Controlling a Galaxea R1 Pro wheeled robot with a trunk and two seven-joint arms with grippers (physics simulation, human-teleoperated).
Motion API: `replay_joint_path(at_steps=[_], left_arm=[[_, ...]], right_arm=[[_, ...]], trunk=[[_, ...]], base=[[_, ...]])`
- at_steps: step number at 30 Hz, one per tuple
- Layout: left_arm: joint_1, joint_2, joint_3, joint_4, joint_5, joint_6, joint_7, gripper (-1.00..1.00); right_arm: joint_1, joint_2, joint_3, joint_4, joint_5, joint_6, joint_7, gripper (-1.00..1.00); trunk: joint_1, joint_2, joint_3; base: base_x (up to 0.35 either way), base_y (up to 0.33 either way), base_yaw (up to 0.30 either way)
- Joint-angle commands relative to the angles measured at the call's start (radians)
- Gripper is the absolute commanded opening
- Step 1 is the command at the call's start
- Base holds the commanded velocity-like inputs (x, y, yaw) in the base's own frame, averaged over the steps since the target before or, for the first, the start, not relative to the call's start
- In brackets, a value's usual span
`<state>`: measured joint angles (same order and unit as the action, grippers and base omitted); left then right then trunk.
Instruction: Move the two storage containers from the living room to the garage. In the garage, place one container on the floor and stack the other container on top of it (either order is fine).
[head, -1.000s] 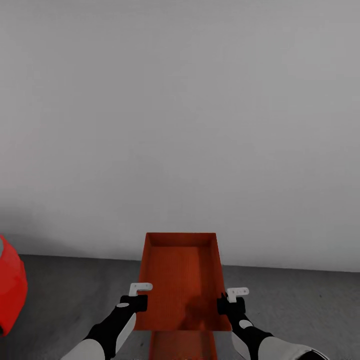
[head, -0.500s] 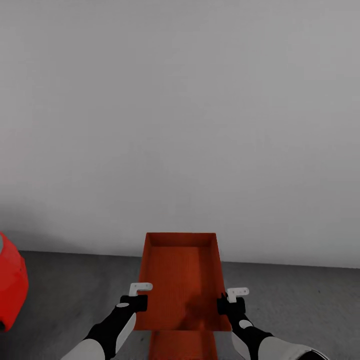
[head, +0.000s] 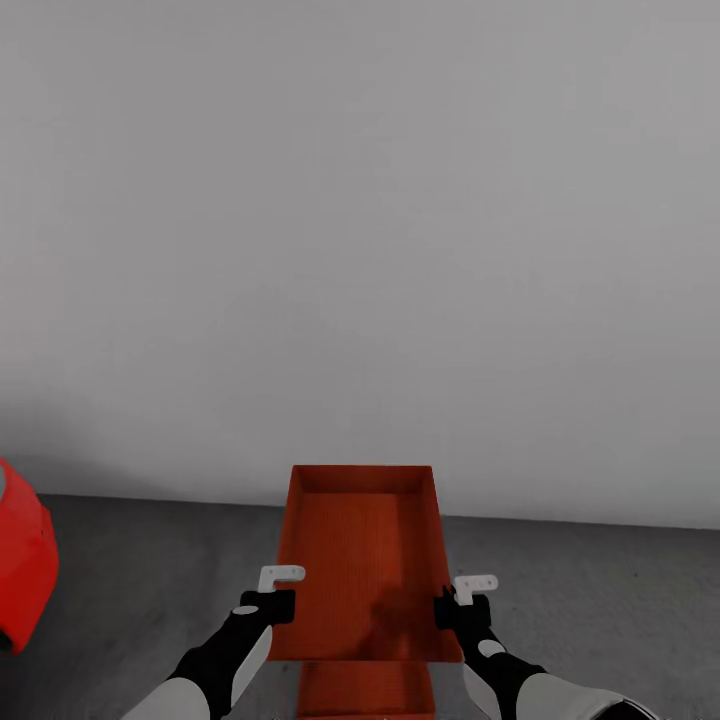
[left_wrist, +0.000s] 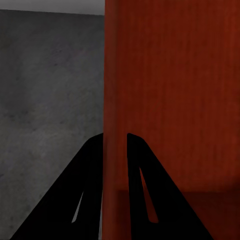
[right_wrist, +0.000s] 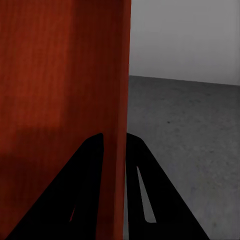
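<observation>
Held bin: an orange-red open-topped bin (head: 362, 560) is carried between the two arms, level, its long axis pointing toward the wall.
Left tool: the left tool (head: 277, 603) is clamped on the bin's left side wall, near the end closest to the robot; in the left wrist view the two dark fingers (left_wrist: 92, 165) sit one on each face of the thin wall, touching it.
Right tool: the right tool (head: 455, 608) is clamped on the bin's right side wall, directly across from the left one; in the right wrist view its fingers (right_wrist: 135, 160) straddle the wall edge the same way.
Second bin: a matching orange-red bin (head: 366, 690) lies below the held one, showing beneath its near end at the lower edge of the head view; whether the two touch cannot be told.
Floor: dark grey concrete floor (head: 590, 590) runs under both bins and to either side.
Wall: a plain pale grey wall (head: 360, 250) stands ahead, past the far end of the held bin.
Car: part of a red car (head: 22, 570) sits well apart on the left.
Obstructions: the floor between the bins and the wall is bare.
</observation>
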<state>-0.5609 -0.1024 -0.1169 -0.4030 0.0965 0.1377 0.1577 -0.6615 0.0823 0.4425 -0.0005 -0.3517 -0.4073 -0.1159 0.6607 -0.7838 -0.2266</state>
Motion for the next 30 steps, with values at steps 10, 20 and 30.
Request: replay_joint_path(at_steps=[10, 20, 30], left_arm=[[-0.001, -0.005, -0.009, -0.004, 0.009, 0.005, 0.013, -1.0], [-0.001, -0.005, -0.009, -0.005, 0.009, 0.005, 0.013, -1.0], [-0.001, -0.005, -0.009, -0.005, 0.009, 0.005, 0.013, -1.0]], right_arm=[[-0.001, 0.001, -0.019, 0.004, -0.027, -0.005, -0.005, -1.0], [-0.001, 0.001, -0.019, 0.004, -0.027, -0.005, -0.004, -1.0], [-0.001, 0.001, -0.019, 0.004, -0.027, -0.005, -0.004, -1.0]], trunk=[[0.0, -0.001, -0.017], [0.0, -0.001, -0.033], [0.0, -0.001, -0.049]], base=[[0.0, 0.0, 0.0], [0.0, 0.0, 0.0], [0.0, 0.0, 0.0]])
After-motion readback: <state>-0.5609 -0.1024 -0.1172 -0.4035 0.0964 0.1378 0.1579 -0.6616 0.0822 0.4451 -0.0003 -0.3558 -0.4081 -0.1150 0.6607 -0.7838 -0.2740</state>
